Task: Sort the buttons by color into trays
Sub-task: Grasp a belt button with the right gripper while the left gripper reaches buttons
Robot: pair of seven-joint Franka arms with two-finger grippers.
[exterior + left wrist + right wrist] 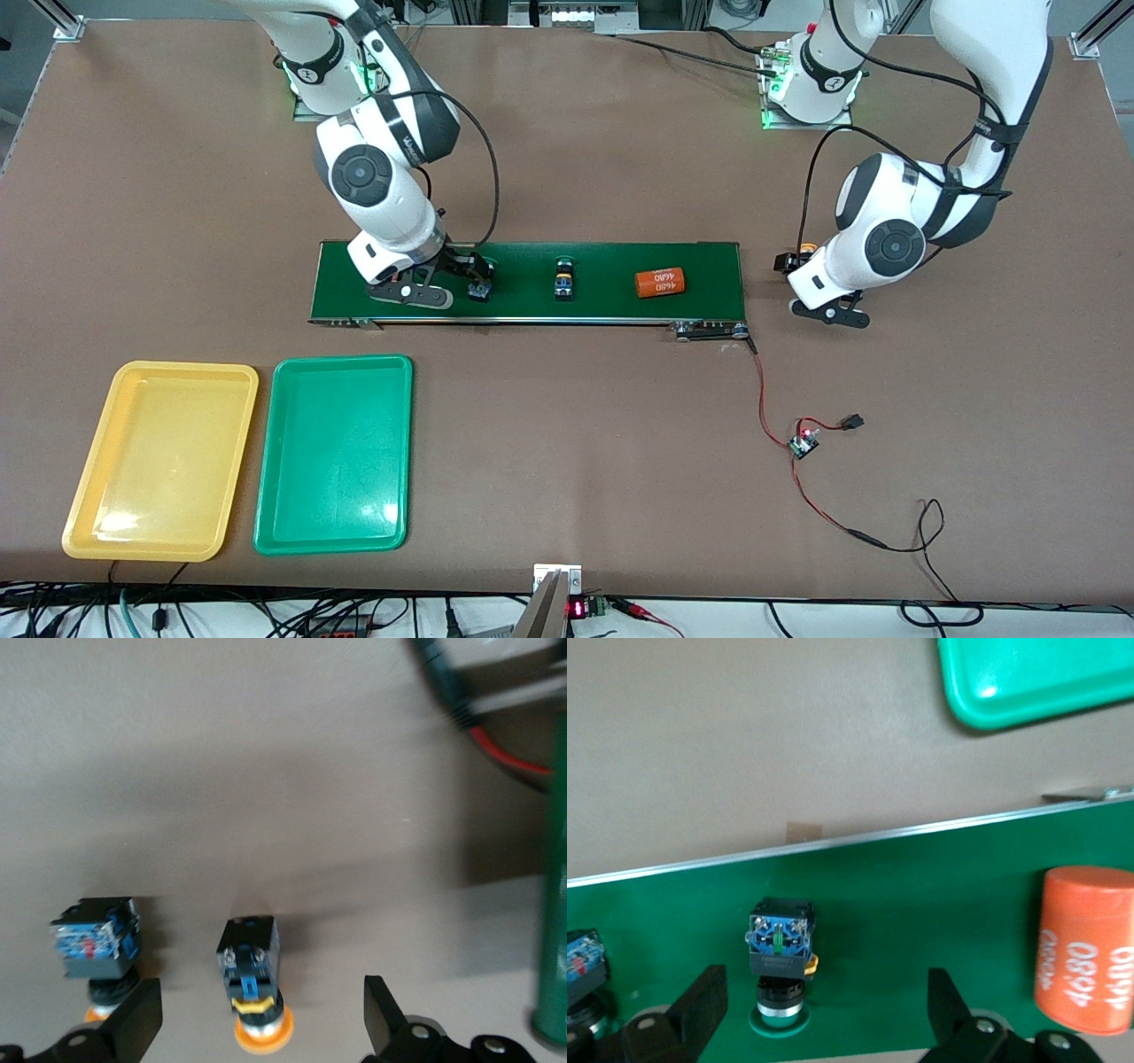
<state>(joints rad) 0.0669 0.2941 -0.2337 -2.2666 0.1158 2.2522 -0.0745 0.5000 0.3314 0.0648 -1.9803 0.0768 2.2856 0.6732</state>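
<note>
Two trays, yellow tray (pixel 159 461) and green tray (pixel 335 452), lie at 8 o'clock from the conveyor belt (pixel 602 261). The right hand (pixel 474 276) is low over the belt's right-arm end. The left hand (pixel 797 266) is over the surface (pixel 567 425) off its left-arm end.

Right wrist view: spread fingers flank a green-capped button (pixel 780 957) on the belt.

Left wrist view: spread fingers flank one orange-capped button (pixel 251 979); a second button (pixel 93 943) sits beside it, both on the surface.

Both hands (pixel 261 1019) (pixel 824 1010) low, fingers spread.
</note>
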